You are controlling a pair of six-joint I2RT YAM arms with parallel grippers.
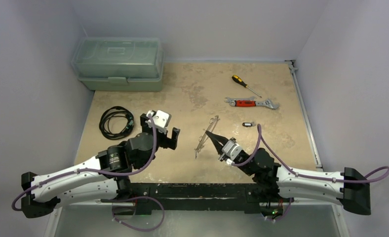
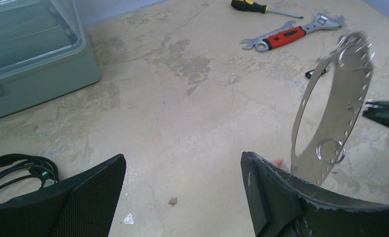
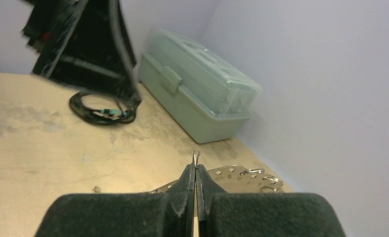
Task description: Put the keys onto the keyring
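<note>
The right gripper [image 1: 210, 135] is clamped shut on the rim of the keyring [image 1: 200, 147], standing it on edge over the middle of the table [image 1: 182, 89], apparently to present the loop to the other arm. The left gripper [image 2: 181, 158] hangs wide open and empty just beside the ring, probably ready to fetch a key. One black-tagged key [image 1: 248, 124] lies on the table beyond, not yet on the ring.

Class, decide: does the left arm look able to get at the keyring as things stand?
Probably yes: the left gripper stands open beside the keyring, which the right gripper holds on edge, nothing between them.
</note>
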